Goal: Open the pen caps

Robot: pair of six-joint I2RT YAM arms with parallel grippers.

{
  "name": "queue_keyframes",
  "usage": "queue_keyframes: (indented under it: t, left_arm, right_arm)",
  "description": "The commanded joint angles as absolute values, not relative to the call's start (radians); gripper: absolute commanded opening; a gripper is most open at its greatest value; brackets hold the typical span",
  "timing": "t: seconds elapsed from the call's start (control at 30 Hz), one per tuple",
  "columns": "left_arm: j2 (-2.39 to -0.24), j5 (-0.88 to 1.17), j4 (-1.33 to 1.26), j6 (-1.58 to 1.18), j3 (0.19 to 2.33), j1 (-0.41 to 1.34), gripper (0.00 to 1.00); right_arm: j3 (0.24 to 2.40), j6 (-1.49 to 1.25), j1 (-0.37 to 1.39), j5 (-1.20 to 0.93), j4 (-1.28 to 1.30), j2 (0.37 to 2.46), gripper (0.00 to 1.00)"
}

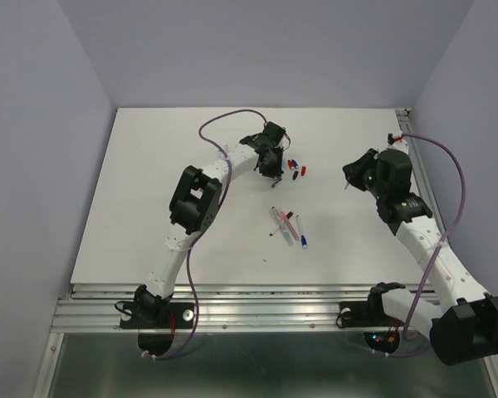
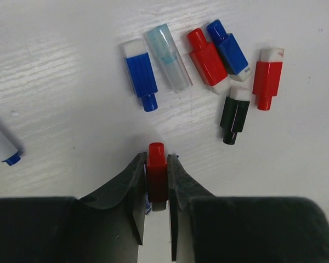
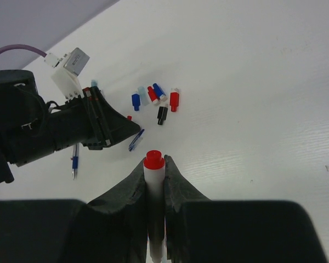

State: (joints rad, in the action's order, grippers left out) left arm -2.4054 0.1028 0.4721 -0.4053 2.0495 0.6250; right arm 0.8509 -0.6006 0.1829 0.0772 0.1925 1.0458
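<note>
The left gripper (image 2: 156, 163) was squeezed tight on a red cap (image 2: 156, 150). Six more pen caps (image 2: 208, 57) lay loose on the white table (image 2: 55, 66) just ahead. The right gripper (image 3: 154, 167) pinched a red-tipped pen (image 3: 153, 160).

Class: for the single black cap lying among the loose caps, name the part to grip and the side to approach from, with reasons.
Grip the black cap across the long sides of its wide body, from above: it lies flat on the table, its nub is narrower, and its flanks look mostly clear.
</note>
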Motion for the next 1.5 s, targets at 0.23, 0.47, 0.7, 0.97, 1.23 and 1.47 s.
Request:
queue_keyframes:
  t: [0.23, 0.47, 0.7, 0.97, 1.23, 1.47]
  left_arm:
    - [-2.408, 0.100, 0.489, -0.413, 2.145, 0.649, 0.42]
    - [-2.375, 0.118, 0.489, -0.403, 2.148, 0.652, 0.54]
    - [-2.241, 0.187, 0.466, -0.380, 2.122, 0.652, 0.71]
    - [-1.883, 0.097, 0.349, -0.411, 1.748, 0.644, 0.92]
    - [-1.508, -0.024, 0.261, -0.537, 1.264, 0.592, 0.99]
    - [-1.275, -0.118, 0.314, -0.610, 1.036, 0.565, 0.99]
  right_arm:
    - [0.859, -0.561, 0.176, 0.095, 0.250, 0.953, 0.15]
    - [0.861, -0.563, 0.178, 0.075, 0.247, 0.954, 0.16]
    - [0.874, -0.581, 0.178, -0.039, 0.224, 0.979, 0.16]
    - [0.917, -0.595, 0.192, -0.256, 0.186, 1.107, 0.17]
    - [1.118, -0.528, 0.434, -0.216, 0.170, 1.423, 0.17]
    - [1.409, -0.496, 0.540, -0.193, 0.185, 1.784, 0.19]
